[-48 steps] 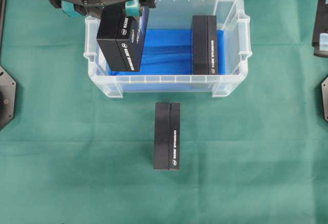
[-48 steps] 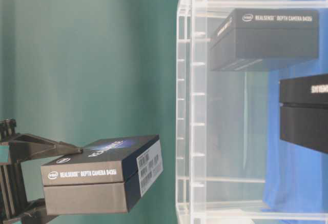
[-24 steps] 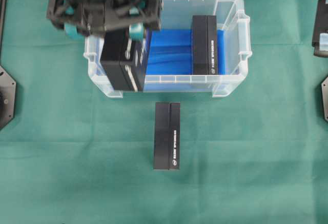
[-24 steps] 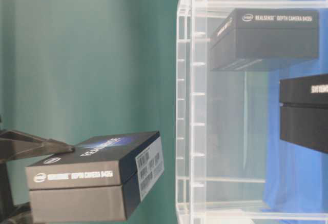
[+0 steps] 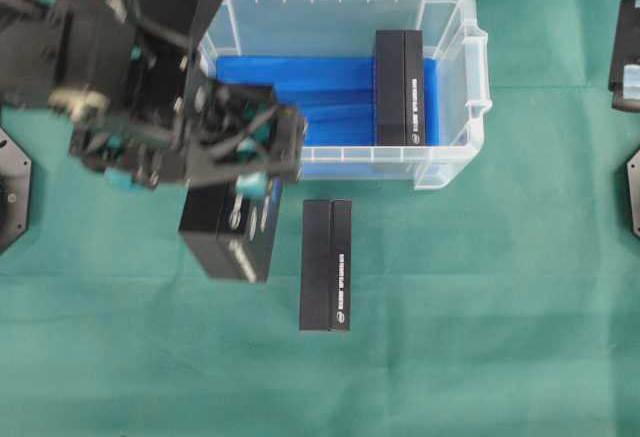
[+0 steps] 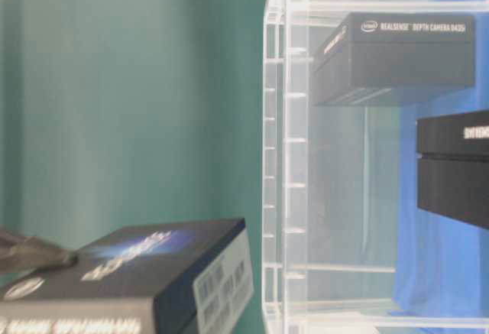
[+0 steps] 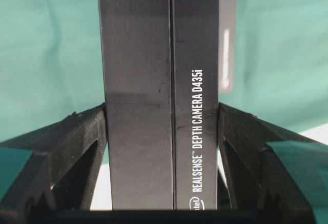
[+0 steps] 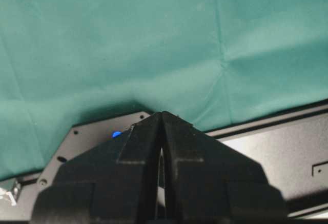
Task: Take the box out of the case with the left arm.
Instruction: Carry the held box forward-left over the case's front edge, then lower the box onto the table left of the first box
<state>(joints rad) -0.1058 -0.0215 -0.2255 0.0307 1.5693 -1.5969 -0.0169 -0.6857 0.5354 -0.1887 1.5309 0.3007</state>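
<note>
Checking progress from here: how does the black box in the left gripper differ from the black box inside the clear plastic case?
The black box clamped in the left gripper is outside the clear plastic case, carried above the green cloth; the black box in the case rests on the blue lining. The held box is skewed; the other lies square to the walls. Both are the same black depth-camera packaging.

A green cloth covers the table (image 5: 480, 357), creased in faint straight folds. On it, toward the far side, stands the clear plastic case (image 5: 455, 167), its long side running left to right. Just near of the case, a little left of centre, a black box (image 5: 326, 264) lies directly on the cloth, its long axis running near to far, apart from the case wall.
</note>
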